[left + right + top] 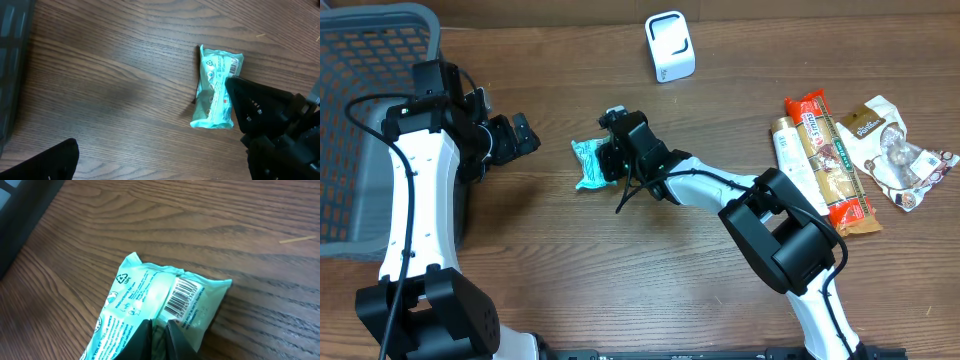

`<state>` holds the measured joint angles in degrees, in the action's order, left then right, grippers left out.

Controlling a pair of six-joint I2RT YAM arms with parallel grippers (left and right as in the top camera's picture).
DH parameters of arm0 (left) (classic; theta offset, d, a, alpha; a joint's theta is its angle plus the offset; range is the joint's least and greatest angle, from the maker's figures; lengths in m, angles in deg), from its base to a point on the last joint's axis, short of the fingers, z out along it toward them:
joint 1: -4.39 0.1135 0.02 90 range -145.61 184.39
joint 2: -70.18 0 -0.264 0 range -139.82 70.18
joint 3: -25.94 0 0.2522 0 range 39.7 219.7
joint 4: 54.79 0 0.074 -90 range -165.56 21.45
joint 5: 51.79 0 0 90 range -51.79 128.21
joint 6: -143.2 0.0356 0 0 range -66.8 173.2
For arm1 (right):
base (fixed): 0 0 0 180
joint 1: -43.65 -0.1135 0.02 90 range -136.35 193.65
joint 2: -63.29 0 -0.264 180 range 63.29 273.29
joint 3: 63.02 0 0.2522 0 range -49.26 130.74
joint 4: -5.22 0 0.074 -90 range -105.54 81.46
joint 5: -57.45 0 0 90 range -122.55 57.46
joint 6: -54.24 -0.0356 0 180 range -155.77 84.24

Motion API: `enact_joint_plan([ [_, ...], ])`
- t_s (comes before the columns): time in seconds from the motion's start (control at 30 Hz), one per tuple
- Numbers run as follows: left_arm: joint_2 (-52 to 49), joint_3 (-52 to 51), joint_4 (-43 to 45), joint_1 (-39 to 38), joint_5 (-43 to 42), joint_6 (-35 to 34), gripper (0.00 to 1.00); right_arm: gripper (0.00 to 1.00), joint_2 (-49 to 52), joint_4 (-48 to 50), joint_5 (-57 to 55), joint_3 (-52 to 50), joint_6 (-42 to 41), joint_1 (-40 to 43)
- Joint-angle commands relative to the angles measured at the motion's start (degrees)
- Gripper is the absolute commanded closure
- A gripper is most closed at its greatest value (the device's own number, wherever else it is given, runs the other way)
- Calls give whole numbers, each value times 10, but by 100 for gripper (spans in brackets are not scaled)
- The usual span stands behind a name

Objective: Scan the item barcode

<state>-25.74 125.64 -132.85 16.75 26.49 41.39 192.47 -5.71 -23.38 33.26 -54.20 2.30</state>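
Teal plastic packet [588, 163] at centre frame, flat on the brown wooden worktop [570, 285], barcode up, clenched near its middle between the right fingers [142, 342]. Left fingers [524, 131] spread wide, grasping nothing, just left of it. Gripped, seemingly; yet to lift and show to the white box-shaped scanner [670, 46], top centre, well apart.
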Motion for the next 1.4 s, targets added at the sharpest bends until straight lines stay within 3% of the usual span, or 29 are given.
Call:
enact_joint_plan([
  [0.0, -3, 9, 0, -4, 2, 11, 0, 86, 21, -24, -30, 8, -2, -3],
  [0.03, -3, 9, 0, -4, 2, 11, 0, 83, 21, -31, -43, 8, -2, -3],
  [0.13, -3, 9, 0, -4, 2, 11, 0, 59, 21, -56, -67, 8, -1, -2],
  [0.17, -3, 9, 0, -4, 2, 11, 0, 55, 21, -62, -72, 8, 7, -2],
  [0.4, -3, 9, 0, -4, 2, 11, 0, 48, 21, -100, -99, 23, 71, -2],
  [0.57, -3, 9, 0, -4, 2, 11, 0, 39, 14, -204, -135, 97, 136, -1],
  [0.7, -3, 9, 0, -4, 2, 11, 0, 20, 6, -310, -151, 172, 172, -1],
  [0.8, -3, 9, 0, -4, 2, 11, 0, 14, 5, -380, -83, 224, 167, -2],
  [0.87, -3, 9, 0, -4, 2, 11, 0, 16, 5, -389, 10, 234, 146, -2],
  [0.93, -3, 9, 0, -4, 2, 11, 0, 37, 7, -379, 88, 231, 106, -2],
  [1.03, -3, 9, 0, -4, 2, 11, 0, 56, 18, -359, 123, 218, 42, -10],
  [1.2, -3, 9, 0, -4, 2, 11, 0, 64, 39, -345, 123, 198, -18, -24],
  [1.37, -3, 9, 0, -4, 2, 11, 0, 66, 41, -406, 119, 198, -28, -24],
])
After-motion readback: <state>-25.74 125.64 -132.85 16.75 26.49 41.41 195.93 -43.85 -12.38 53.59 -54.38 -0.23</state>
